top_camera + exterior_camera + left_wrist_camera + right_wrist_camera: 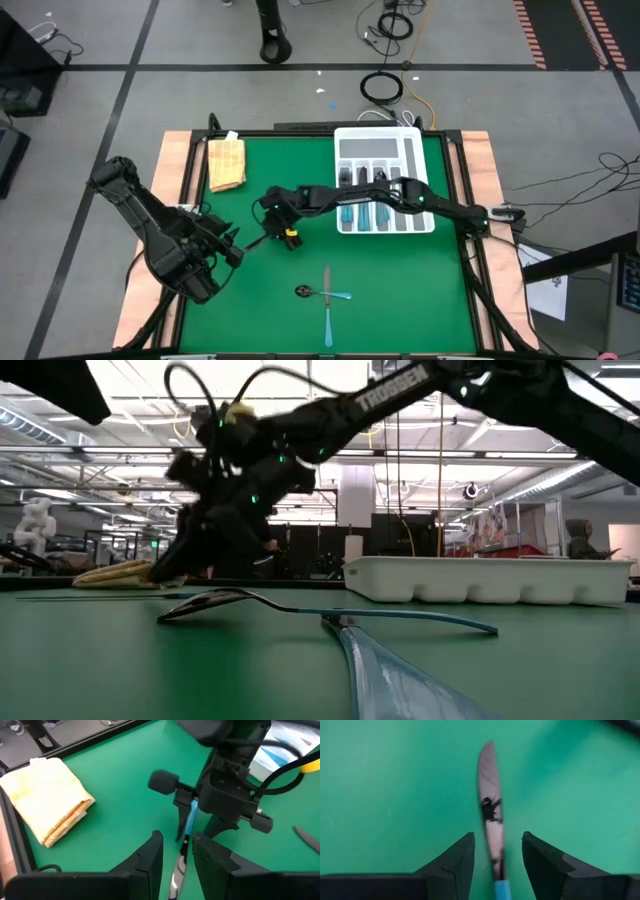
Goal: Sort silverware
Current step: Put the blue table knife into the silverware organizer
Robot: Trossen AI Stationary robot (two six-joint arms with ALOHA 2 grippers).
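Item: knife (491, 815), stiff, light, slick blade; I'd take its blue handle. Right pincer (497, 862) open astride it, nothing gripped.

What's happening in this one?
The right gripper stands open around a blue-handled knife mid-table, with the left gripper facing it close by. Two more pieces lie on the green mat nearer the front; others already sit in the white tray.
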